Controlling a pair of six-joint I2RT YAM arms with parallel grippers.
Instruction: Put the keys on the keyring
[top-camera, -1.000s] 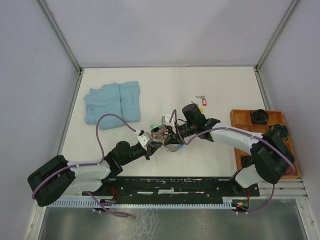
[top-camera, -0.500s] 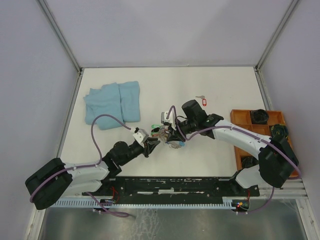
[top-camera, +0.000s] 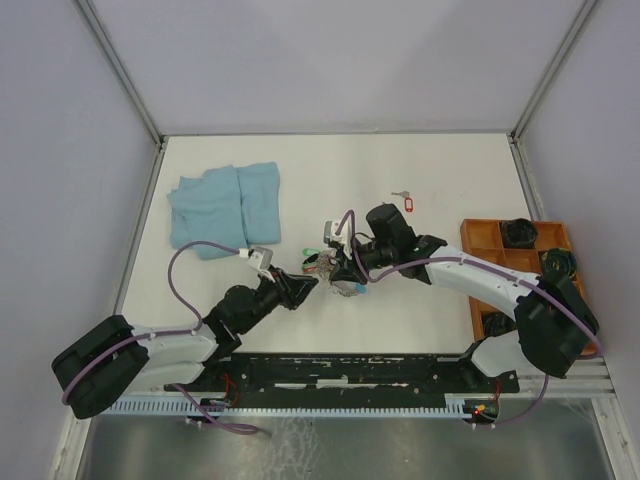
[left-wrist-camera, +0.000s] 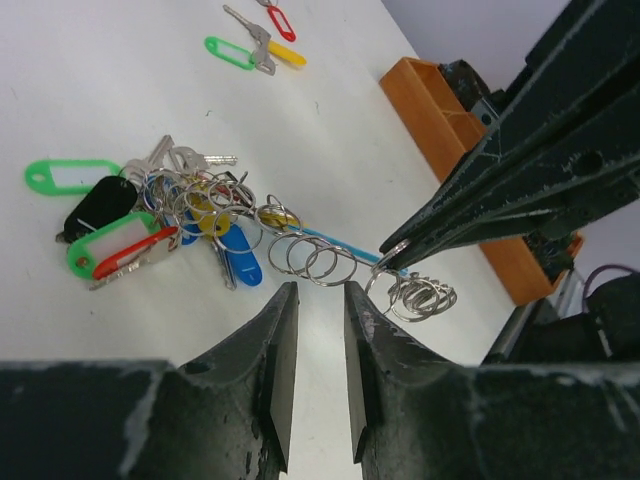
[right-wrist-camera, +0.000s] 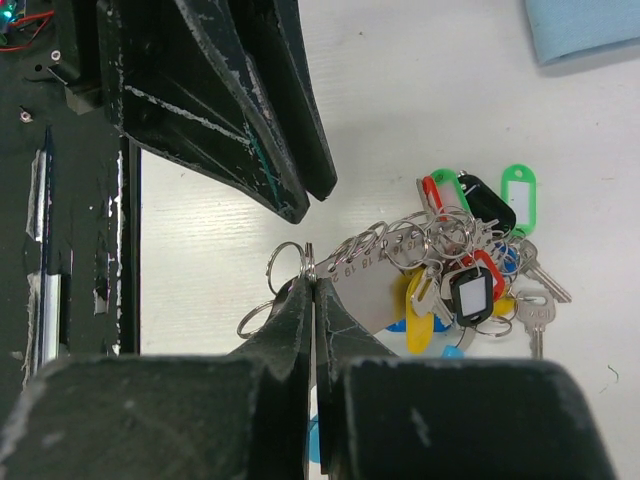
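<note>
The keyring (right-wrist-camera: 372, 282) is a numbered metal strip strung with several split rings; it carries a bunch of tagged keys (left-wrist-camera: 150, 215) and lies mid-table (top-camera: 325, 265). My right gripper (right-wrist-camera: 312, 280) is shut on one split ring (right-wrist-camera: 290, 262) at the strip's end, also seen in the top view (top-camera: 340, 275). My left gripper (left-wrist-camera: 320, 290) is open with a narrow gap and empty, just short of the ring chain (top-camera: 305, 283). Loose keys with green (left-wrist-camera: 230, 52), yellow (left-wrist-camera: 285, 55) and red (left-wrist-camera: 280, 20) tags lie farther back. The red-tagged one also shows from above (top-camera: 403, 203).
A folded blue towel (top-camera: 225, 205) lies at the back left. An orange compartment tray (top-camera: 480, 235) with dark parts stands at the right edge; it also shows in the left wrist view (left-wrist-camera: 440, 100). Some of the keyring's own split rings (left-wrist-camera: 420, 298) are by the right fingertips.
My left gripper has stayed close to the key bunch. The right gripper has stayed at the bunch, still pinching the ring.
</note>
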